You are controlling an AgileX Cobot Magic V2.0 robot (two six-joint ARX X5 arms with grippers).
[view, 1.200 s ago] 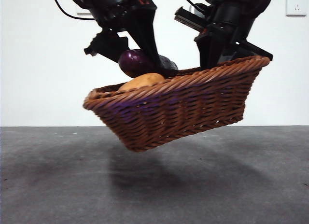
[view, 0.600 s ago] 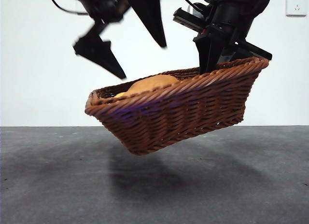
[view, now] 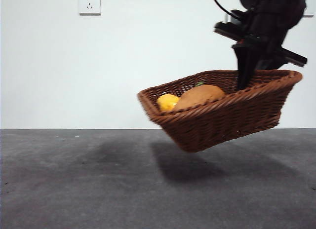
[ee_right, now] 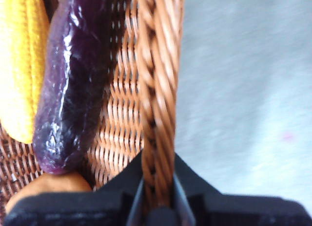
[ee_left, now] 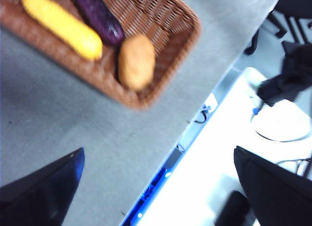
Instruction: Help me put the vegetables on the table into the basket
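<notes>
The right gripper was clamped on the basket rim, holding it tilted above the table. Corn, eggplant and potato lay inside. Lowering it level would avoid spilling. The left gripper, jaws apart, waited clear.

Right pincer shut tight on basket rim, one jaw each side of woven edge. In front view right arm comes down from top right, big and dark, pincer pointing down at far right part of rim, basket hanging tilted in air above surface. Left pincer wide open, jaws far apart, holding nothing, up high, looking down at basket from well apart.
</notes>
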